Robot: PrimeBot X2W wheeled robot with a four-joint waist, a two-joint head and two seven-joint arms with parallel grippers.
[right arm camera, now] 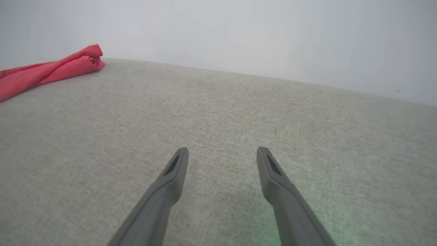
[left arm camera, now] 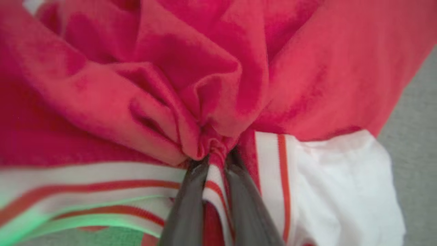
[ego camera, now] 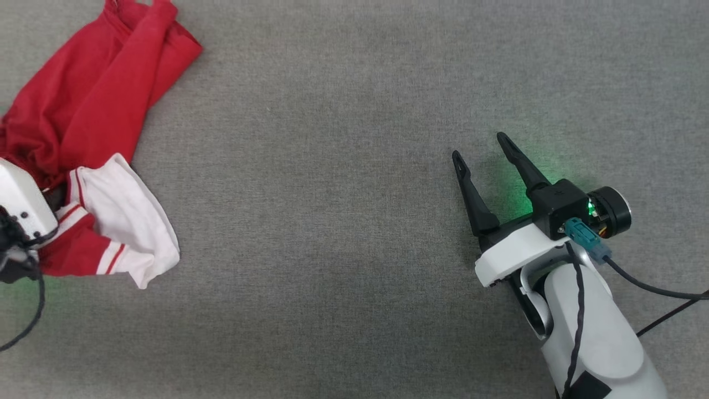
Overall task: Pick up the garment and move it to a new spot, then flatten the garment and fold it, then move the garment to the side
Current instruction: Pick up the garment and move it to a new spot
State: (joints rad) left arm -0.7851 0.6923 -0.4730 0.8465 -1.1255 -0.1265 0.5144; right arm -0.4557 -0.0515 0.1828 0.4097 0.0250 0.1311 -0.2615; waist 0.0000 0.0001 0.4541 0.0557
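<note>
The garment (ego camera: 94, 111) lies crumpled at the left of the grey cloth surface, red with a white sleeve and red-and-white striped trim near its lower end. In the left wrist view my left gripper (left arm camera: 215, 160) is shut on a bunched fold of the garment (left arm camera: 170, 85), where the red cloth meets the striped trim. In the head view that gripper's white housing (ego camera: 19, 205) sits at the left edge, with its fingers hidden. My right gripper (ego camera: 479, 148) stands open far to the right, low over bare surface with nothing between its fingers (right arm camera: 222, 151). The garment's red end (right arm camera: 44, 70) shows at that view's upper left.
The grey woven surface (ego camera: 332, 221) stretches wide between the garment and the right arm. Its far edge (right arm camera: 239, 73) meets a pale wall in the right wrist view. Black cables (ego camera: 653, 288) trail from the right wrist.
</note>
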